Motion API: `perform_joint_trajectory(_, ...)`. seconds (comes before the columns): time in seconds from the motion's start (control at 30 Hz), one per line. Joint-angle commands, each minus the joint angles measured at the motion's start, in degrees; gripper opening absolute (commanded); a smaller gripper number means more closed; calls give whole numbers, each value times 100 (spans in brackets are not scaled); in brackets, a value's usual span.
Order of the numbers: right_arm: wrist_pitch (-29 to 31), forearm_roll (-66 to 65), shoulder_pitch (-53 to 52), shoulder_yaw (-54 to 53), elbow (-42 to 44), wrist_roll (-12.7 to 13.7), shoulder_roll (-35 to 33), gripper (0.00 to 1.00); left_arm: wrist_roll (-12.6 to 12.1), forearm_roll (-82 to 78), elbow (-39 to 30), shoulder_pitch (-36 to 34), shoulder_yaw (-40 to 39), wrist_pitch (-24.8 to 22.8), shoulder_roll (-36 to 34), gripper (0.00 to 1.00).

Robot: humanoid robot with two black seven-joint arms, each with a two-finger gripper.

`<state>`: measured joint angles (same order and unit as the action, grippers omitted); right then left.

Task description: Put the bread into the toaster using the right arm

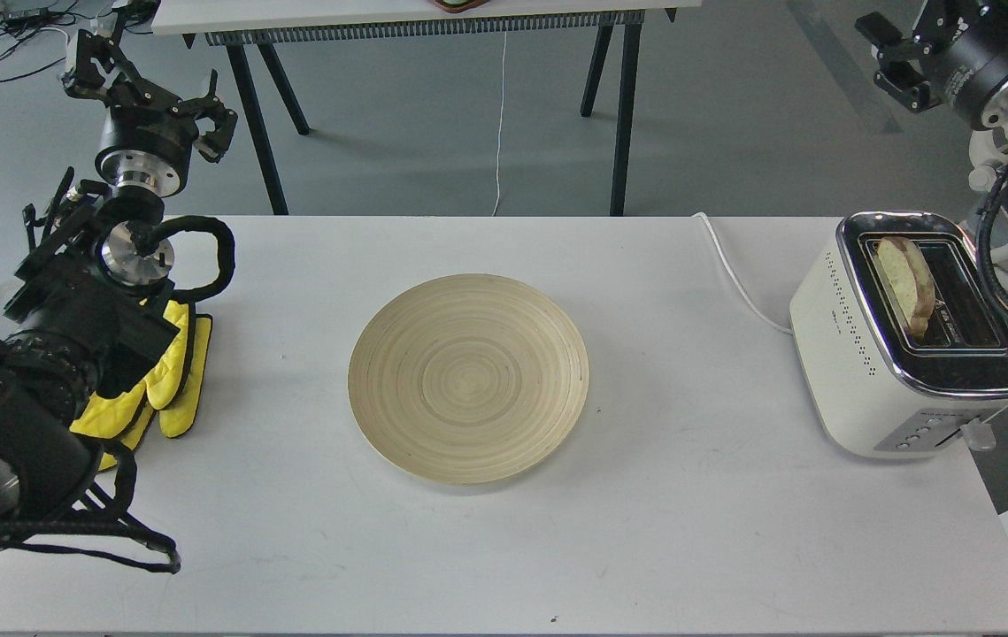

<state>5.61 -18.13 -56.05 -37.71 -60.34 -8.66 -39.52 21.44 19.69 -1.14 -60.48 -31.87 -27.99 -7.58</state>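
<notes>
While the white counter carried everything, the round bamboo plate lay at its middle, bare. At the right edge stood the toaster, its white cord trailing back across the counter. Yellow mitts lay at the left edge. The bread stood tilted in the toaster's left slot, partly sunk. The left claw hung released, fingers spread; the right claw, raised well above the toaster, was released too.
</notes>
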Motion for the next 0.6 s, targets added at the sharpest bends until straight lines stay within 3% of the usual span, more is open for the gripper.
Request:
perform_joint_trajectory(0.0, 19, 801, 24, -289, 592, 40, 541, 99, -8, 0, -1, -8, 5, -1, -6, 100)
perform_joint_trajectory(0.2, 133, 1057, 94, -1008, 1525, 4, 1437, 99, 0, 0, -1, -8, 5, -1, -6, 100)
perform_joint_trajectory(0.57, 142, 1057, 340, -1326, 1991, -4, 1843, 99, 0, 0, -1, -8, 5, -1, -6, 100)
